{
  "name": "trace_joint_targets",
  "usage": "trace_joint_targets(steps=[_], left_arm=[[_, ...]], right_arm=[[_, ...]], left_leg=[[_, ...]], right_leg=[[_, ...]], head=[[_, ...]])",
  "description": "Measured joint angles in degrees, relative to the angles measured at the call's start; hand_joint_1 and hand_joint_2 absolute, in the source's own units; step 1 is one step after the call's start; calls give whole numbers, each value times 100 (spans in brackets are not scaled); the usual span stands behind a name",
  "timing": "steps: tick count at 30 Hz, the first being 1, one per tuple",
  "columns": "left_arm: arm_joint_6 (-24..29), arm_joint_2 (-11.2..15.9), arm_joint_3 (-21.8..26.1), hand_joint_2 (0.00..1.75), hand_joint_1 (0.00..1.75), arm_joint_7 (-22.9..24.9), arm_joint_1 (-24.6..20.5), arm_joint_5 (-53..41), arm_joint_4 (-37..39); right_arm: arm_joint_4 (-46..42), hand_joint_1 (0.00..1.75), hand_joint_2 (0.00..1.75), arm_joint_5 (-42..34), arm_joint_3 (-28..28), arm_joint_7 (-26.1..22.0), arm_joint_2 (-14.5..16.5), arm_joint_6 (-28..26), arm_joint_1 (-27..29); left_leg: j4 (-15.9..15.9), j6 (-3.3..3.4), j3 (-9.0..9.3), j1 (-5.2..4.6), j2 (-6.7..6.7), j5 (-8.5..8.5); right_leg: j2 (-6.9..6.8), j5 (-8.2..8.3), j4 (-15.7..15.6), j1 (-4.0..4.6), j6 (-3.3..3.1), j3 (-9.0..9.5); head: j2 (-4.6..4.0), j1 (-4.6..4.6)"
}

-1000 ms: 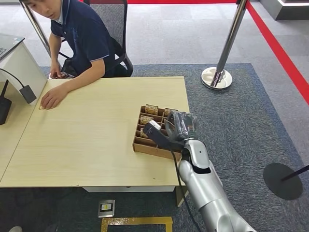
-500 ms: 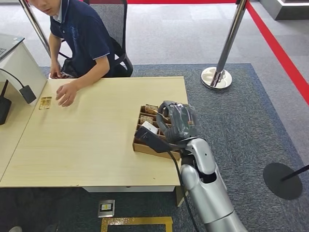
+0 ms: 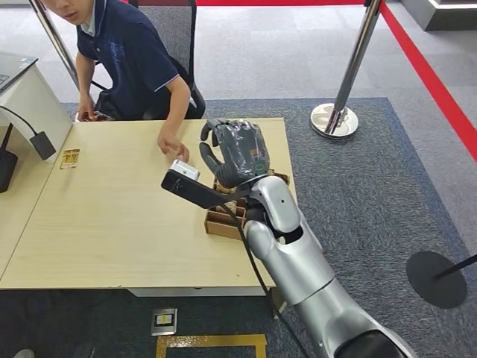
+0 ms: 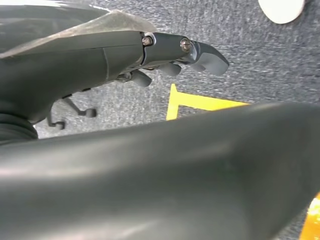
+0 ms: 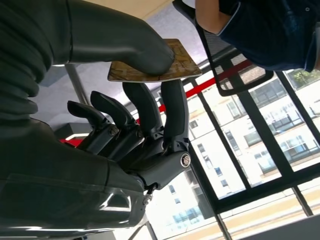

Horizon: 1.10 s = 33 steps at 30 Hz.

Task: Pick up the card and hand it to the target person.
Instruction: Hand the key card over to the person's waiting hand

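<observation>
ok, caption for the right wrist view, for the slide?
Right hand pinches a card between thumb and finger, near a seated person.

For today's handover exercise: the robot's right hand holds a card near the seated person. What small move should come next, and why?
Probably carry the card a little further toward the person's hand and hold it steady. The right hand pinches the card between thumb and fingers, raised over the table, while the person reaches toward it without yet touching the card.
</observation>
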Motion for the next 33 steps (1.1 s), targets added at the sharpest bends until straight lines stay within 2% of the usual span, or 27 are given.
trace_joint_targets(steps=[3,7,12,18,24,33], left_arm=[[1,-4,0,0,0,58,-6,-48,0],[1,-9,0,0,0,63,-9,-107,0],[22,-18,2,0,0,49,-10,-118,0],[74,-55,17,0,0,120,-3,-129,4],[80,-96,19,0,0,232,-2,-160,19],[125,-139,46,0,0,258,-5,-132,22]], right_arm=[[521,175,175,-146,125,-29,182,-106,-304],[951,175,175,-753,475,79,312,-78,-529],[1333,175,175,-1371,1010,164,367,-143,-681],[1764,175,175,-1540,1332,235,378,-178,-834],[1959,175,175,-1751,1552,329,383,-113,-869],[1982,175,175,-2385,2258,561,398,24,-1041]], left_leg=[[0,-1,-1,1,0,0],[0,-1,-3,2,0,-1],[0,-1,-4,2,0,-1],[0,-1,-4,1,-1,-1],[0,-1,-4,2,-1,-1],[0,-1,-6,2,0,-1]], right_leg=[[0,-1,0,0,0,-1],[0,-1,0,2,0,-3],[0,-1,-1,2,0,-3],[0,-1,-1,2,0,-3],[0,-1,-1,2,-1,-5],[0,-1,-1,2,0,-8]], head=[[0,-1],[0,0],[0,0],[0,1],[0,0],[0,0]])
